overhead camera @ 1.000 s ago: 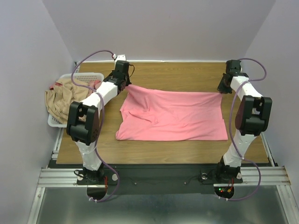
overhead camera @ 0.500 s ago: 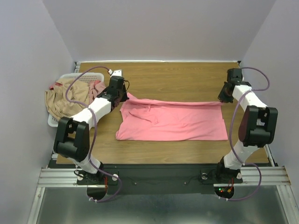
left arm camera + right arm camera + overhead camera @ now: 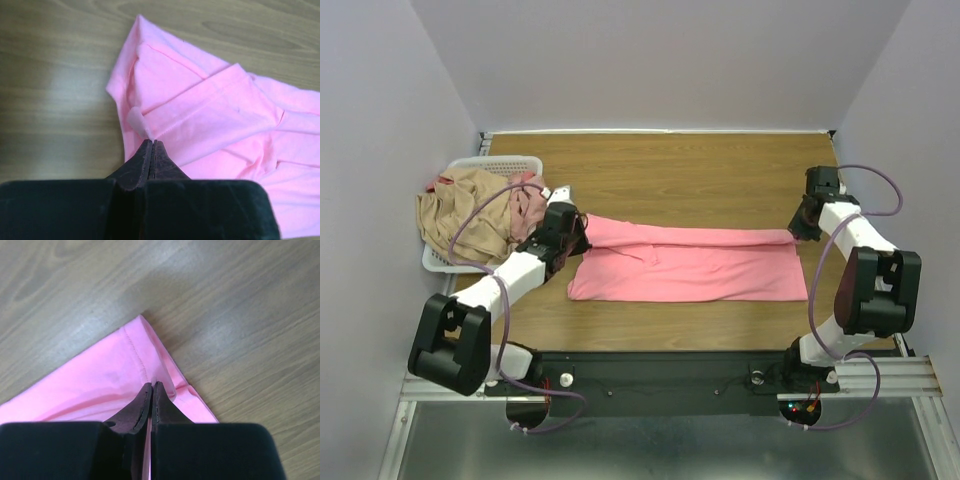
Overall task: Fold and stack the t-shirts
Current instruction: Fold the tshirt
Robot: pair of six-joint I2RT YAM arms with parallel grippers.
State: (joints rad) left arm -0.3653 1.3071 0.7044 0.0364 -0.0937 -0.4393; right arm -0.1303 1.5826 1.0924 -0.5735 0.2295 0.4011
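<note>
Both arms have just drawn back toward the near side, carrying the far edge of the salmon-pink t-shirt (image 3: 690,268) with them. A second ago that edge lay much farther back and the shirt covered a broad patch of the wooden surface (image 3: 690,170). Now it forms a long, low band across the middle, with the far portion doubled over the near one.

The left end effector (image 3: 580,230) is clamped on the shirt's left end. Its wrist view shows the fingers pressed together with a small nub of pink cloth pinched at the tips, beside a sleeve seam. The right end effector (image 3: 796,232) is likewise closed on the right corner, with the hemmed edge running straight into its tips.

The upper layer looks taut between the two grips, though some wrinkles sit toward the left.

I judge the first lengthwise fold to be well under way but not finished. The carried edge has not yet reached the near hem, so the cloth probably needs to come a little nearer before it is let go.

At the far left, a tan-beige t-shirt (image 3: 460,210) and a dusty pink t-shirt (image 3: 530,198) are heaped in the white slatted basket (image 3: 510,161), both unfolded. Most of the job is therefore still to do.
</note>
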